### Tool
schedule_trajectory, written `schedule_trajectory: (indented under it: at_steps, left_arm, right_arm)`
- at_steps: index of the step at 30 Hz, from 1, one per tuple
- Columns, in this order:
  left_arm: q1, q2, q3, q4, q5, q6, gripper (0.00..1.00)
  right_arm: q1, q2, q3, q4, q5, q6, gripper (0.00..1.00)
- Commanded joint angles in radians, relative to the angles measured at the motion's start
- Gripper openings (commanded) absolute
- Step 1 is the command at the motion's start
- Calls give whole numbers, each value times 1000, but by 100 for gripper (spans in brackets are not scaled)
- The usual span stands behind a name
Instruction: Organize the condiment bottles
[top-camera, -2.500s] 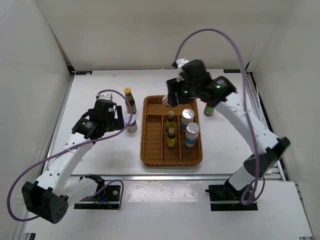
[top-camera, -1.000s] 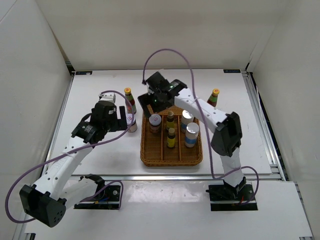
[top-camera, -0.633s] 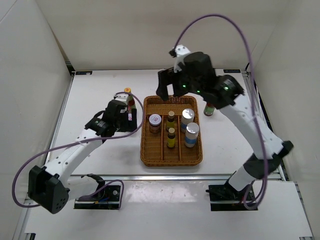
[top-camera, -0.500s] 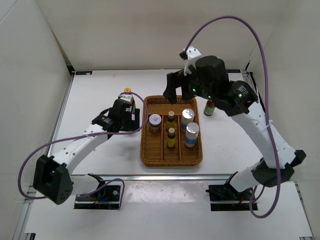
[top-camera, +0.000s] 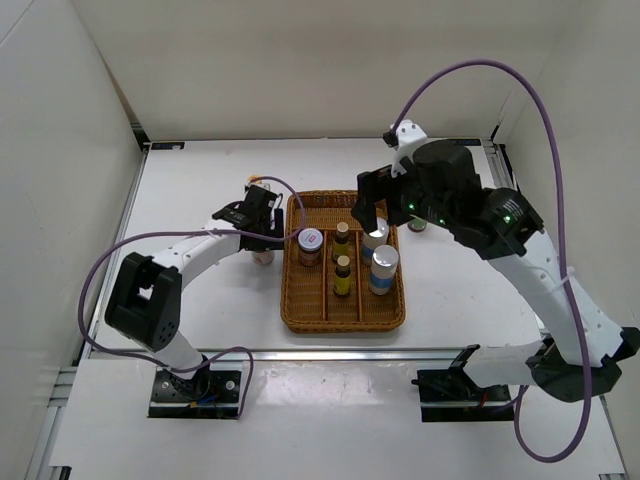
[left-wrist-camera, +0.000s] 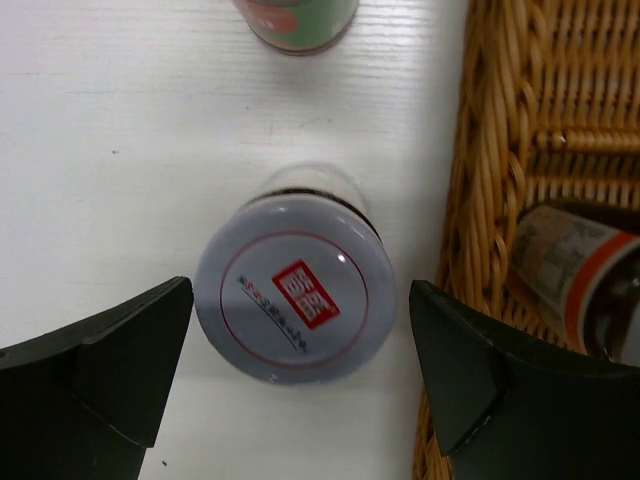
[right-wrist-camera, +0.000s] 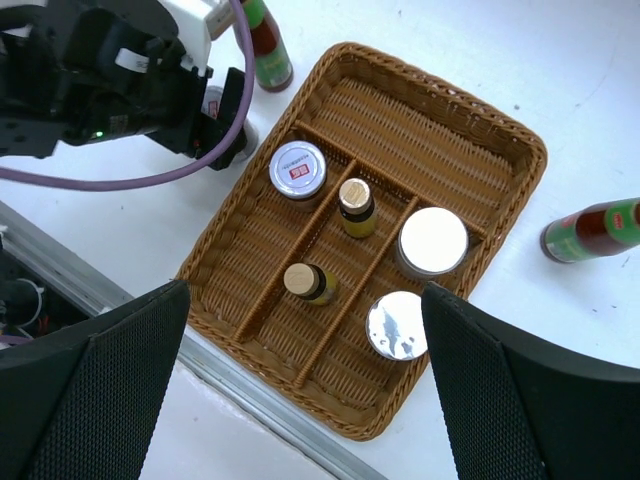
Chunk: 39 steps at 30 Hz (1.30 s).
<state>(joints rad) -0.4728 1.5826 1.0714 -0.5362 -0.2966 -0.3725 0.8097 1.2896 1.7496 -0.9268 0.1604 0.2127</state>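
On your white table (top-camera: 200, 290), left gripper (left-wrist-camera: 300, 330) straddles the white-lidded jar (left-wrist-camera: 293, 298) (jaws wide, not touching) at the tray (right-wrist-camera: 520, 150)'s 9 o'clock; right gripper (right-wrist-camera: 305, 330) hangs wide above.

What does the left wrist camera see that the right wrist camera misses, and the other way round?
Only the left wrist view shows the red-marked lid of the jar on the table, framed by the open left claw. Only the right wrist view shows the two brown bottles, the two shakers and the right-side tall bottle beyond the wicker tray. Both show that tray, the jar in the tray and the left-side tall bottle.
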Motion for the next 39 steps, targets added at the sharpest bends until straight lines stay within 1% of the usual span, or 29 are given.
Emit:
schedule_trajectory:
  at_steps: [1, 4, 5, 7, 8, 12, 13, 15, 16, 18, 19, 22, 23, 25, 26, 28, 30, 33, 39]
  left_arm:
    - [16, 5, 42, 36, -27, -14, 96]
    - [16, 5, 51, 45, -27, -5, 88]
    - [16, 5, 51, 45, -27, -5, 81]
    - [16, 5, 51, 45, -27, 6, 71]
    - [16, -9, 41, 45, -27, 6, 58]
    - [16, -105, -8, 45, -6, 17, 22]
    - [4, -158, -17, 30, -6, 17, 19]
    - [-6, -214, -18, -2, -6, 26, 11]
    - [-21, -264, -18, -42, -6, 26, 11]
    - [-40, -317, 16, -80, -6, 47, 11]
    - [-53, -364, 27, -94, 29, 47, 11]
    - [-63, -417, 59, -128, 118, 70, 11]
    - [-81, -426, 59, -137, 182, 70, 11]
    - [-105, -426, 68, -137, 250, 70, 11]
    - [-143, -426, 68, -137, 261, 54, 11]
    - [-194, -401, 68, -137, 261, 20, 11]
    - [-274, -356, 59, -137, 214, -5, 11]
    - [-343, -283, 59, -114, 157, -19, 11]
    - [-374, -152, 50, -105, 88, -42, 11]
  right_arm:
    - [-1, -35, -10, 13, 39, -9, 99]
    - [-1, -46, -19, 13, 48, -18, 99]
    - [-1, -46, -19, 13, 48, -18, 99]
    - [-1, -46, -29, 13, 48, -18, 99]
    - [-1, -46, -29, 13, 48, -18, 99]
    - [-1, -46, -29, 13, 48, -27, 99]
    - [-1, -46, -38, 13, 59, -27, 99]
    - [-1, -46, -38, 13, 59, -27, 99]
    - [-1, -55, -38, 13, 59, -27, 99]
    - [-1, -55, -47, 13, 77, -36, 99]
    - [-1, -55, -47, 13, 77, -36, 99]
    - [-1, -55, -56, 13, 116, -36, 99]
    - [-1, -64, -56, 13, 148, -36, 99]
    - [-10, -64, -67, 13, 160, -27, 99]
    - [-10, -64, -67, 13, 171, -16, 99]
    - [-10, -64, -67, 13, 171, -3, 99]
    - [-10, -64, -76, 2, 171, 8, 99]
    - [-10, -64, -76, -7, 171, 27, 99]
    - [-10, -73, -85, -20, 180, 39, 99]
